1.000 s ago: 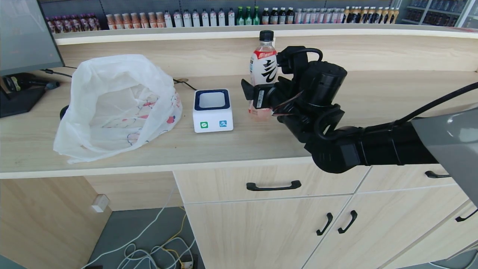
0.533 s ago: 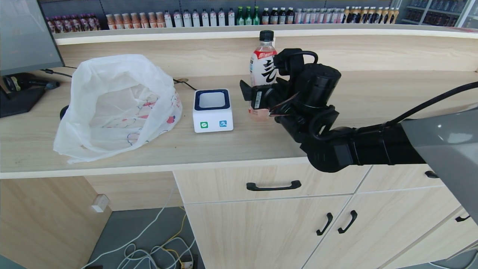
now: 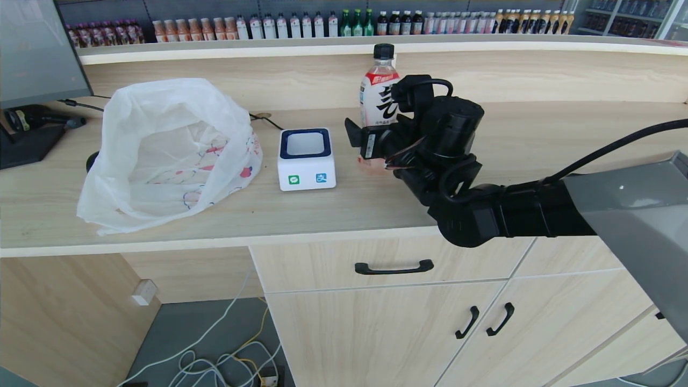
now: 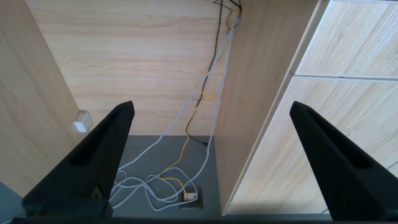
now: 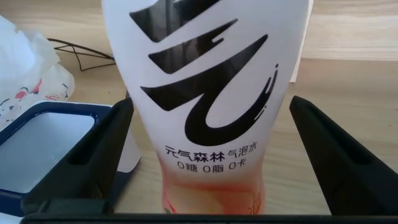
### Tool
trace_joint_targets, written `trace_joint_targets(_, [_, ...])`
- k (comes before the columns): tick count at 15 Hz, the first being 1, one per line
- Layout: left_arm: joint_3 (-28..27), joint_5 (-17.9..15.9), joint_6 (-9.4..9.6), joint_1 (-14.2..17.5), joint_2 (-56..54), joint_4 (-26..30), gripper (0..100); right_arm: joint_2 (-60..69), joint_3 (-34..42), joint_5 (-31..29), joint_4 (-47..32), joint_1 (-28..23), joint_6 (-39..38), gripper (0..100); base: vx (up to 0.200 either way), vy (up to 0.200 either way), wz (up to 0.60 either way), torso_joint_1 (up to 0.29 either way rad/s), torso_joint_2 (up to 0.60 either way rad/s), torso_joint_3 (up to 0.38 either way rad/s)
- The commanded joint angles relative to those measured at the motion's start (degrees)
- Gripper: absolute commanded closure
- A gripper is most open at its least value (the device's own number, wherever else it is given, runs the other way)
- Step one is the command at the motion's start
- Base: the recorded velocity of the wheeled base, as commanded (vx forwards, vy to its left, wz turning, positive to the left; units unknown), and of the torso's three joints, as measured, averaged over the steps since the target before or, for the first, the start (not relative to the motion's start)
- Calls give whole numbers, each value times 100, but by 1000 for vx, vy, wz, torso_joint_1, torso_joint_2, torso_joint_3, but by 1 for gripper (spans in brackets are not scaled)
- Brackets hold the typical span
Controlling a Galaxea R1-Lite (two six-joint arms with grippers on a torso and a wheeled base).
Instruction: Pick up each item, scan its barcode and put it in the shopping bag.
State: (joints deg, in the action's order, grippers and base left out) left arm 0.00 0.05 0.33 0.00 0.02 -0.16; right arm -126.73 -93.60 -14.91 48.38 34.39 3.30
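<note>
A pink drink bottle with a black cap and a white label stands upright on the wooden counter, right of the white scanner box. My right gripper is open around the bottle's lower half, with one finger on its left side. In the right wrist view the bottle stands between both fingers of the right gripper, with a gap on each side. The white shopping bag lies open at the left. My left gripper hangs open below the counter, holding nothing.
A raised back ledge runs behind the bottle. A monitor and a black handheld scanner sit at the far left. A cable runs behind the scanner box. Cabinet drawers and loose floor cables lie below.
My right arm has pushed a little forward and to the left, bringing its open fingers further around the bottle. Bottle, scanner and bag have not moved.
</note>
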Motion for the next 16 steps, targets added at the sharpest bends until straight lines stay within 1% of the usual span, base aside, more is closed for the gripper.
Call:
trace_joint_targets(1, [0, 4, 2, 0, -2, -2, 0, -44, -36, 6, 4, -46, 4, 0, 0, 0, 0, 0, 0, 0])
trace_joint_targets(3, [0, 4, 2, 0, -2, -2, 0, -97, -176, 6, -4, -82, 4, 0, 0, 0, 0, 0, 0, 0])
trace_joint_targets(6, [0, 4, 2, 0, -2, -2, 0, -141, -343, 6, -224, -82, 12, 0, 0, 0, 0, 0, 0, 0])
trace_joint_targets(7, [0, 4, 2, 0, -2, -2, 0, -220, -545, 6, -365, -82, 12, 0, 0, 0, 0, 0, 0, 0])
trace_joint_targets(9, [0, 4, 2, 0, -2, -2, 0, -334, -783, 6, -400, -90, 12, 0, 0, 0, 0, 0, 0, 0])
trace_joint_targets(14, [0, 4, 2, 0, -2, -2, 0, -405, -844, 32, -418, -178, 12, 0, 0, 0, 0, 0, 0, 0])
trace_joint_targets(15, [0, 4, 2, 0, -2, -2, 0, -405, -835, 32, -418, -187, 4, 100, 0, 0, 0, 0, 0, 0])
trace_joint_targets(16, [0, 4, 2, 0, -2, -2, 0, -405, -844, 41, -418, -178, 4, 100, 0, 0, 0, 0, 0, 0])
